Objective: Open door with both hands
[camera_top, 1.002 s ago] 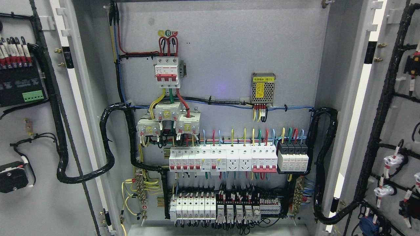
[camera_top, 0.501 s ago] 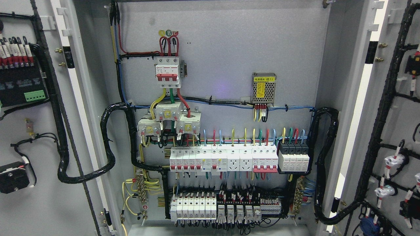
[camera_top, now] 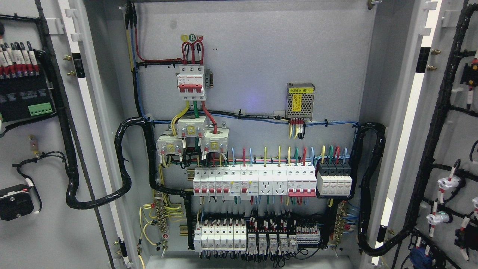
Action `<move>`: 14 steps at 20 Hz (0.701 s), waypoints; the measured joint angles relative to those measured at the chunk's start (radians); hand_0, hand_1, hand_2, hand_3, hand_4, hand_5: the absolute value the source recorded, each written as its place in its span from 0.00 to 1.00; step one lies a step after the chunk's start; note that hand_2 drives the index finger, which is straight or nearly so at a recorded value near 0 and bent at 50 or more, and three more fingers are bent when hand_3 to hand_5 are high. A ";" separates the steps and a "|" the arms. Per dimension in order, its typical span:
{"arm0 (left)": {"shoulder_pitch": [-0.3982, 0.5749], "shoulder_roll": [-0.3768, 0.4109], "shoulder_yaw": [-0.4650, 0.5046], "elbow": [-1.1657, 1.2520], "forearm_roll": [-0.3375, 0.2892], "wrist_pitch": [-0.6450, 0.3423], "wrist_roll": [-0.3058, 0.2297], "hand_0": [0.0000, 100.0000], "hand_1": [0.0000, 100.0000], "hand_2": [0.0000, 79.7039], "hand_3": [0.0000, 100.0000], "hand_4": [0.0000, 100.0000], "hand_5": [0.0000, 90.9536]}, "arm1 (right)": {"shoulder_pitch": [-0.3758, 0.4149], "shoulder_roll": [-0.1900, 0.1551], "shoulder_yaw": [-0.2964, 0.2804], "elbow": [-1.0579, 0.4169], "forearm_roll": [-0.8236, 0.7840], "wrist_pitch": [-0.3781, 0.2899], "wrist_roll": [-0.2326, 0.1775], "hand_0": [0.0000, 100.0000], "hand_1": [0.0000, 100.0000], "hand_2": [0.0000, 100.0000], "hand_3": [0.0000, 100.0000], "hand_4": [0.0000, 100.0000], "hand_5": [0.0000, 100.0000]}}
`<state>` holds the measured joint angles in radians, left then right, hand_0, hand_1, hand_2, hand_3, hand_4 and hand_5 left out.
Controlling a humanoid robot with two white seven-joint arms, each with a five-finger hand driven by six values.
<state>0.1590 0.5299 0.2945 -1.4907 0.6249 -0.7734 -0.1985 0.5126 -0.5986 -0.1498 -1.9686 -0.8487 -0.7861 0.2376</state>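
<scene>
back panel [camera_top: 254, 56]: grey metal plate, fills most of view, faint bluish-purple glow spot near the middle
side walls [camera_top: 377, 86]: grey metal, flank the panel left and right
floor of enclosure [camera_top: 246, 263]: thin pale strip at the bottom edge
light: even, bright, white strips glare along both frame edges [camera_top: 405, 123]
room beyond: not visible, enclosure fills the frame
windows, furniture: cannot tell

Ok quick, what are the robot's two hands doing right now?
Left hand: not in view, so it cannot be told.
Right hand: not in view either.
</scene>
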 measured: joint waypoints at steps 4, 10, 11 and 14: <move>0.025 0.000 -0.041 -0.052 -0.007 0.000 -0.003 0.00 0.00 0.00 0.00 0.03 0.00 | 0.005 -0.001 0.044 -0.003 0.003 0.000 0.001 0.11 0.00 0.00 0.00 0.00 0.00; 0.044 0.000 -0.126 -0.102 -0.027 0.000 0.000 0.00 0.00 0.00 0.00 0.03 0.00 | 0.019 0.002 0.116 0.001 0.023 0.000 0.001 0.11 0.00 0.00 0.00 0.00 0.00; 0.049 0.000 -0.140 -0.108 -0.035 0.000 0.000 0.00 0.00 0.00 0.00 0.03 0.00 | 0.021 0.003 0.129 0.004 0.036 0.000 0.001 0.11 0.00 0.00 0.00 0.00 0.00; 0.070 -0.004 -0.182 -0.122 -0.066 0.000 0.002 0.00 0.00 0.00 0.00 0.03 0.00 | 0.029 0.006 0.168 0.016 0.068 0.000 0.001 0.11 0.00 0.00 0.00 0.00 0.00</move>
<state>0.2286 0.5262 0.1123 -1.6124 0.5593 -0.7735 -0.1964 0.5417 -0.5926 0.0182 -1.9525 -0.7807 -0.7862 0.2389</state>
